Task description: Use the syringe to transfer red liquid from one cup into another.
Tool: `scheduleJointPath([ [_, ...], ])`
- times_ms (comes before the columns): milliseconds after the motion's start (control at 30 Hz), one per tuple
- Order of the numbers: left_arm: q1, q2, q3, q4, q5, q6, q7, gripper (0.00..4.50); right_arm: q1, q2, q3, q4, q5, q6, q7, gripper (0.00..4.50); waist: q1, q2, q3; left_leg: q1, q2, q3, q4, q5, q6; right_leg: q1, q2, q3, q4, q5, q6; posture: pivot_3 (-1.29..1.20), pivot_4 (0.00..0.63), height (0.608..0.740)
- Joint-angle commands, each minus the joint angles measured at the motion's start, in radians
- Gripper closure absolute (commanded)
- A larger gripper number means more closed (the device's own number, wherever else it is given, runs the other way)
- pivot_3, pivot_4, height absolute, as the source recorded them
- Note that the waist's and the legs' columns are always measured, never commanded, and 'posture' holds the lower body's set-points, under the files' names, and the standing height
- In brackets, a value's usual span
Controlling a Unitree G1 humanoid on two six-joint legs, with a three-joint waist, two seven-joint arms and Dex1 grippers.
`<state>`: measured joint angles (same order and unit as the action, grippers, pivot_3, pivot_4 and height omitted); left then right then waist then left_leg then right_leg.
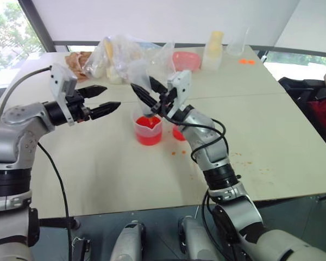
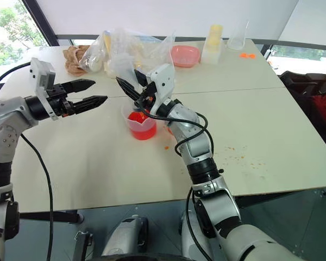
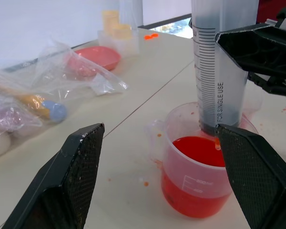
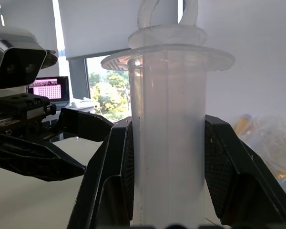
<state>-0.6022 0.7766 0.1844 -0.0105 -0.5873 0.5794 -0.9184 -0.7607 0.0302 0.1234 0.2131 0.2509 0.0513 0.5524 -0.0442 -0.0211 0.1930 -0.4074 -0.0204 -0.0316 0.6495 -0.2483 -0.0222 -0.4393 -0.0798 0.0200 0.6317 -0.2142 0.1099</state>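
The right claw [image 1: 148, 92], near the middle of the left eye view, is clamped on the large clear plastic syringe [image 3: 219, 62], its two black fingers pressed against either side of the thick barrel just under the flange. The syringe stands nearly upright with its small orange tip just above the translucent orange-red liquid [image 3: 200, 150] in the wider clear plastic beaker with printed marks [image 1: 148, 129]; whether the tip touches the liquid I cannot tell. Just beside that beaker, toward the right of the frame and partly hidden behind the right arm, sits the narrower clear plastic beaker [image 1: 178, 133], also showing red at its base. The left claw [image 1: 106, 101] hovers in the centre left of the frame, fingers spread wide and empty, pointing toward the syringe with a clear gap between them. Orange-red drops [image 1: 179, 153] speckle the pale surface [image 1: 98, 174] near the beakers. In front of and to the right of the beakers the surface lies bare out to its near and right edges. Along the far edge, at the top of the frame, crowd crumpled clear plastic bags [image 1: 122, 57], an opaque pink bowl [image 1: 186, 60] and a clear container with pale yellow contents [image 1: 213, 49].
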Motion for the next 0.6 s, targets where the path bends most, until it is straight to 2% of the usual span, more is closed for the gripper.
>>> scheduleJointPath([
  [33,-0.097,-0.018,0.021,-0.006,-0.003,-0.033,0.021,0.60,-0.033,0.033,0.031,0.089,-0.071,-0.130,-0.021,3.11,0.003,0.000,0.000,0.000,0.000,0.000,0.000,0.000,-0.001,0.001,0.000,-0.001,0.000,0.000,0.000,0.00,0.150,0.740],
  [233,-0.210,-0.056,0.010,0.048,0.024,-0.074,0.032,0.60,-0.059,0.041,0.046,0.203,-0.130,-0.244,-0.029,3.11,0.000,0.000,0.000,0.000,-0.001,0.000,0.000,0.001,-0.002,0.000,0.000,0.000,0.000,0.000,0.000,0.00,0.150,0.740],
  [433,-0.257,-0.068,-0.011,0.087,0.054,-0.111,0.004,0.60,-0.074,0.044,0.043,0.250,-0.144,-0.284,-0.032,3.11,-0.002,0.000,0.000,0.000,0.000,0.000,-0.001,0.001,-0.002,0.000,0.000,0.000,0.000,0.000,0.000,0.00,0.150,0.740],
  [533,-0.263,-0.055,-0.016,0.098,0.057,-0.107,-0.024,0.60,-0.075,0.043,0.043,0.261,-0.148,-0.292,-0.032,3.11,-0.001,0.000,0.000,0.000,0.000,0.000,-0.001,0.001,-0.002,0.000,0.000,0.000,0.000,0.000,0.000,0.00,0.150,0.740],
  [600,-0.235,-0.004,-0.007,0.074,0.025,-0.051,-0.090,0.60,-0.074,0.040,0.041,0.267,-0.149,-0.291,-0.035,3.11,-0.003,0.000,0.000,0.000,-0.001,0.000,-0.001,0.001,-0.002,0.000,0.000,0.000,0.000,0.000,0.000,0.00,0.150,0.740],
])
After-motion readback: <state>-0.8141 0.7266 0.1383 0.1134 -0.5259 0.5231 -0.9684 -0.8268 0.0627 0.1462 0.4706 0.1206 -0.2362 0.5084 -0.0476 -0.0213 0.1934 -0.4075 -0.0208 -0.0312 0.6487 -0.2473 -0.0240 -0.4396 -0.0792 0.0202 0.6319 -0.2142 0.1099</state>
